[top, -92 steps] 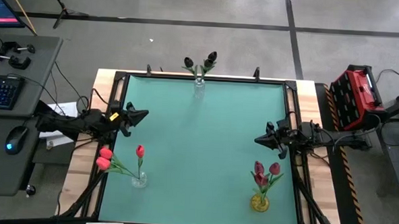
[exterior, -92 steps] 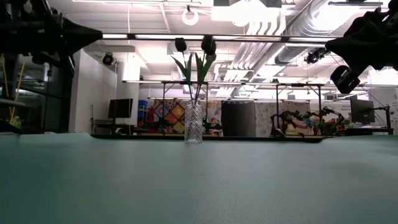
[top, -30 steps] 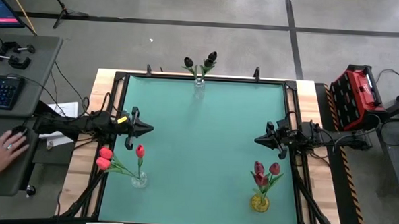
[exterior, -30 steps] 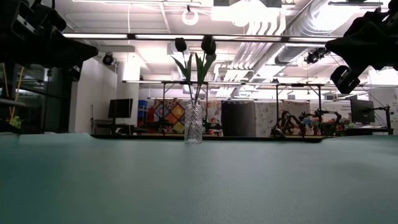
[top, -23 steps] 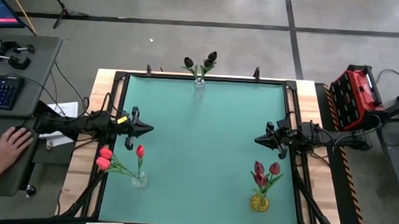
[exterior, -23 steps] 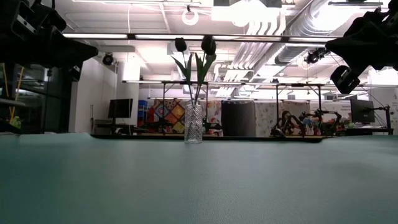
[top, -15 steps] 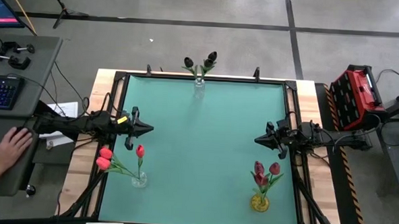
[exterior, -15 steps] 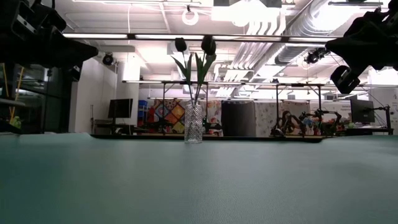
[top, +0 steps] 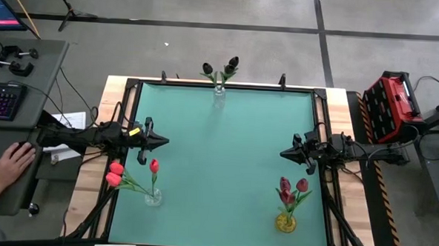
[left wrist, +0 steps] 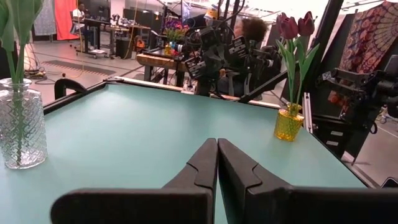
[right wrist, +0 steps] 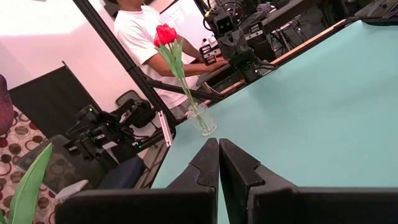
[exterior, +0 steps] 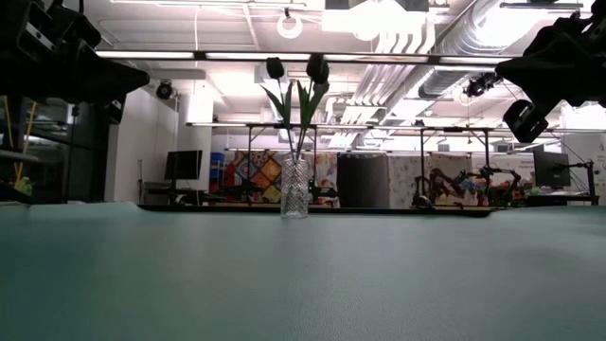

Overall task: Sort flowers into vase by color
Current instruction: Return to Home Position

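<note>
Red tulips [top: 116,168], three heads on long green stems, lean out of a clear glass vase [top: 153,199] near the front left corner of the teal-topped table [top: 226,138]. Dark maroon tulips [top: 302,184], also three, stand in a small gold vase [top: 285,223] near the front right corner. Black tulips [top: 232,63], at least two heads, rise from a cut-glass vase [top: 219,91] at the middle of the far edge, the only bunch the low view shows. Each colour has its own vase, and no loose flower lies on the table, so the sorting looks finished.

Both arms are drawn back to the sides, which fits a parked pose rather than a reach. The left gripper [top: 165,142] hangs just inside the left edge, pointing across the table, near the red bunch but apart from it. Its two dark fingers [left wrist: 202,163] press flat together with nothing between them. The right gripper [top: 282,152] mirrors it just inside the right edge, near the maroon bunch, its fingers [right wrist: 236,163] likewise pressed together and empty. Neither touches a stem or a vase.

Beyond the left edge, a person's hand [top: 10,164] rests on a desk beside a keyboard, probably ready to end the run.
</note>
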